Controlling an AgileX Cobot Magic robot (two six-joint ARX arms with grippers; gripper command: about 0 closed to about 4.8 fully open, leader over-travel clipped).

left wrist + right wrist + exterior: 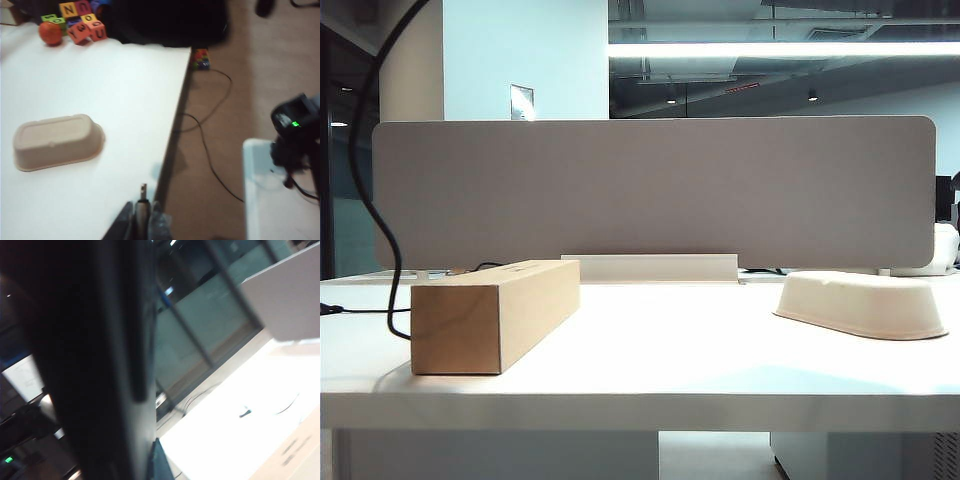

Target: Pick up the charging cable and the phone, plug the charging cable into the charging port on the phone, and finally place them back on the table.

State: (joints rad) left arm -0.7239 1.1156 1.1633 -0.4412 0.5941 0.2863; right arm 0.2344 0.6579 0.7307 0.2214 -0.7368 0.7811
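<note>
charging cable's small silvery metal plug (143, 190) pinched upright in clenched left gripper (142, 220), above wide white table (100, 90) edge. flat black phone (95, 365) clamped in right gripper, filling its wrist view. beyond: pale oval tray (863, 305), cardboard box (495, 313).

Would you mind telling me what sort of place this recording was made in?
Probably an open-plan office: a white desk backed by a grey divider panel, strip ceiling lights behind, and carpet with trailing cables beside the desk.
</note>
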